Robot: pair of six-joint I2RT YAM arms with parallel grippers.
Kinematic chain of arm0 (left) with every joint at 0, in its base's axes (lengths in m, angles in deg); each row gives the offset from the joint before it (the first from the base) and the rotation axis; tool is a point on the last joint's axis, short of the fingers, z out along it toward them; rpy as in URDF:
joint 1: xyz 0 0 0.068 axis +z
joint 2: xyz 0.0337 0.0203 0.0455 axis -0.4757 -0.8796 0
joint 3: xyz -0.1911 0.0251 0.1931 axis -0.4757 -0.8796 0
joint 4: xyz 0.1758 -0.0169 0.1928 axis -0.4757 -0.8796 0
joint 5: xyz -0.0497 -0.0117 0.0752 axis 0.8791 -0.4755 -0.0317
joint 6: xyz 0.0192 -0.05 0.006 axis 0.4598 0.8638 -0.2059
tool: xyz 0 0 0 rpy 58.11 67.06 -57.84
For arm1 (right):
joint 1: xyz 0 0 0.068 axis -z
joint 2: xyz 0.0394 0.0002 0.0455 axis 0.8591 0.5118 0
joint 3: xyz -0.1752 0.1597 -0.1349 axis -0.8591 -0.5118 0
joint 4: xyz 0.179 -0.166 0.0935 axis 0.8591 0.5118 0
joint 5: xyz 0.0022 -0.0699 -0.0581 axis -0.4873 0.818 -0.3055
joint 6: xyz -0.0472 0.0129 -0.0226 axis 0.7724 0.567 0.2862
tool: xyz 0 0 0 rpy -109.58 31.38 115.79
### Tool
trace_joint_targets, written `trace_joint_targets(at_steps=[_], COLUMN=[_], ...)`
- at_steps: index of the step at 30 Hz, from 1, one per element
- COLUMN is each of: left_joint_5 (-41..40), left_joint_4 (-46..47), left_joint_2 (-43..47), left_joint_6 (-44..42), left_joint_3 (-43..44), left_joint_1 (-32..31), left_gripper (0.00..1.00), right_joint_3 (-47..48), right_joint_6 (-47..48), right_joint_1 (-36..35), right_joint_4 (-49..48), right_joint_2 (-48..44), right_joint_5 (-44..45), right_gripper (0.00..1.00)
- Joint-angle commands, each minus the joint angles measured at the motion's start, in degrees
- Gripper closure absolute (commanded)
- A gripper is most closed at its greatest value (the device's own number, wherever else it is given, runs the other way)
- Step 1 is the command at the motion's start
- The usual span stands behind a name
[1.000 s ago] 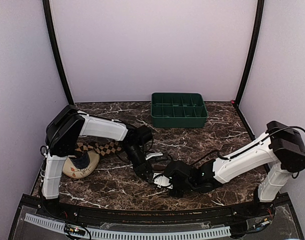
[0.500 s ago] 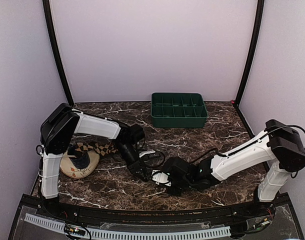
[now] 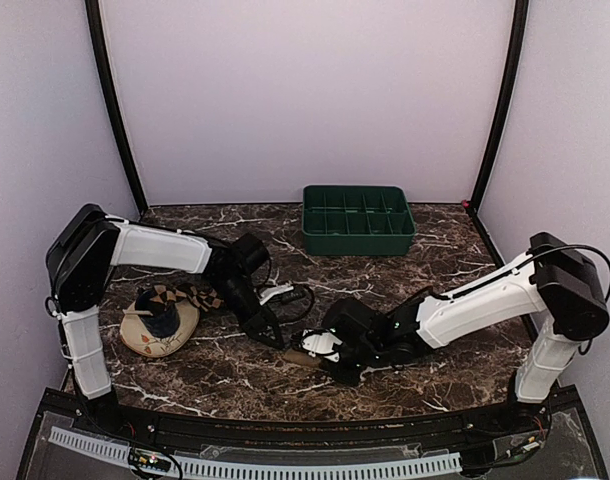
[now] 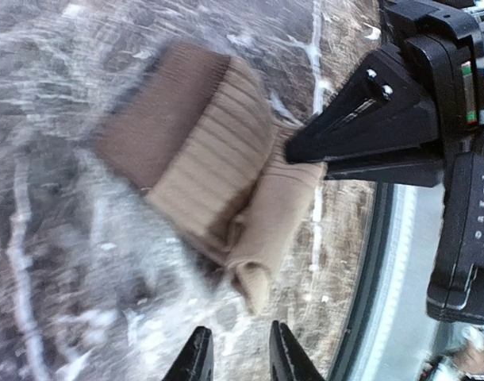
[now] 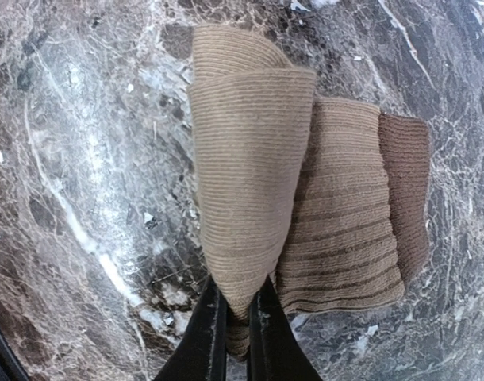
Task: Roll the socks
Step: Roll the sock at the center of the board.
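Near counter's (image 3: 445, 262) front edge: tan sock (image 5: 250, 159), folded, pinched by right jaws; left jaws slightly apart, empty.

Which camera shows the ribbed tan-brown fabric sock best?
Right wrist: the ribbed tan-brown fabric sock fills it sharply, folded flap pinched by the right pincer. Left wrist shows it blurred; top external only a sliver.

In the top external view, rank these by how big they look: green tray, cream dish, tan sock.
1. green tray, largest even though it sits farthest from the camera.
2. cream dish, partly covered.
3. tan sock, only a sliver shows, so its true size is unsure.
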Motion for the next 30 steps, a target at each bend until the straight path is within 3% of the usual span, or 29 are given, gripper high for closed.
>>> trace_joint_targets(at_steps=[1,14,24,30], left_joint_5=[-8.6,-22.6,-34.4,-39.3], left_joint_4=[7.3,23.9,31.2,33.8], left_joint_2=[6.3,20.9,25.3,26.2], left_joint_6=[3.8,9.0,5.6,3.4], left_joint_3=[-3.8,-16.5,-23.4,-26.0], left_joint_1=[0.3,-2.3,-12.3,-16.1], left_gripper=[0.73,0.73,0.74,0.68], right_joint_3=[1.7,7.5,14.7,18.6], right_joint_6=[-2.2,-3.5,-2.0,-0.8], right_joint_1=[2.2,9.1,13.3,14.7], right_joint_4=[7.0,12.9,19.6,22.5], right_joint_2=[2.2,6.6,13.7,17.1], right_joint_5=[-8.3,-23.8,-33.7,-37.3], right_gripper=[1.00,1.00,1.00,1.00])
